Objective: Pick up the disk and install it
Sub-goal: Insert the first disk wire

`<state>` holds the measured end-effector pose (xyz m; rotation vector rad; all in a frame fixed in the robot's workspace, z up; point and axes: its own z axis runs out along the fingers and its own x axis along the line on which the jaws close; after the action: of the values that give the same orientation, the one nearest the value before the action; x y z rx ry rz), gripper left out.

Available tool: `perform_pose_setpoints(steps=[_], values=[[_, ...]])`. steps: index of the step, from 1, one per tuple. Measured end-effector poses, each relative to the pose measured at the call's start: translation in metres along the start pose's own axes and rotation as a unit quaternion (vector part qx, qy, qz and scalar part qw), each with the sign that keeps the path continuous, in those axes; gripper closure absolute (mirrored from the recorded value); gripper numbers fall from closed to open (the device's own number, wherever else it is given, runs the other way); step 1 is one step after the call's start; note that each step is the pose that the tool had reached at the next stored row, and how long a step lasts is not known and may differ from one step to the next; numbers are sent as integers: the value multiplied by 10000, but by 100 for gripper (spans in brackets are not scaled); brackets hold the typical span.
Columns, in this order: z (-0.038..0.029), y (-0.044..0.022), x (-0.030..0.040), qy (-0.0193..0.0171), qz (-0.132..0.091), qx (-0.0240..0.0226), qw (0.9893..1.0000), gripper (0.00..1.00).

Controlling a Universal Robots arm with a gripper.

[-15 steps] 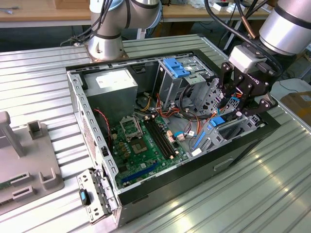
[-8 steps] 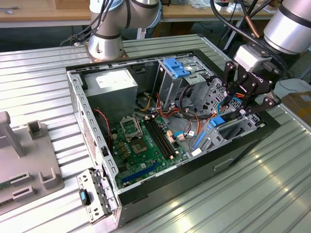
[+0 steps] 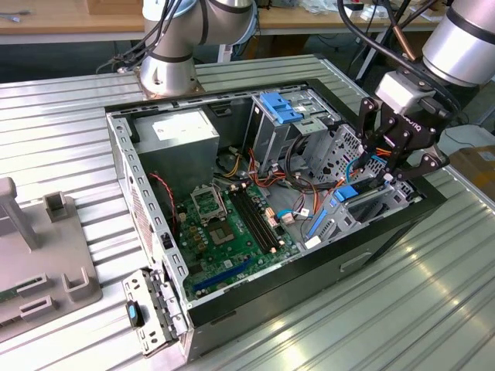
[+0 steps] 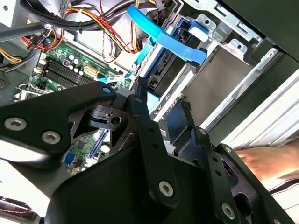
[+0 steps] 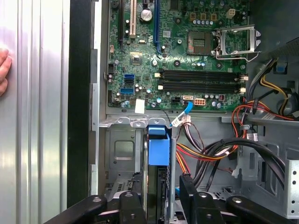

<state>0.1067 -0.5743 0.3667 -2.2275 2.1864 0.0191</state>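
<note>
The disk (image 5: 158,149) stands on edge in the drive bay (image 5: 122,154) at the open computer case's corner, on the exterior view's right. Its blue side rail faces the camera in the first wrist view. In the exterior view the disk (image 3: 346,193) shows as a blue strip just under the black gripper (image 3: 384,176). My gripper (image 5: 162,189) straddles the disk, with a black finger beside each flat side, and is part open, not closed on it. In the second wrist view the gripper (image 4: 161,95) hides most of the disk's body.
The open case (image 3: 147,209) lies on a ribbed metal table (image 3: 433,309). Inside it are a green motherboard (image 3: 232,232), a grey power-supply box (image 3: 182,131), a blue latch (image 3: 282,107) on the drive cage and cable bundles (image 5: 219,149). A person's hand (image 5: 3,70) rests on the table beside the case.
</note>
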Motion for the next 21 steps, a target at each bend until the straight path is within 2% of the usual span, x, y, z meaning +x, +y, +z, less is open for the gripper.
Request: perform_pose_setpoints(steps=[11, 14, 21], values=[[-5, -2, 0, 0, -46, -1, 10000, 56], [-6, -29, 0, 1, -46, -2, 10000, 56], [-11, -32, 0, 2, -46, -2, 10000, 56]])
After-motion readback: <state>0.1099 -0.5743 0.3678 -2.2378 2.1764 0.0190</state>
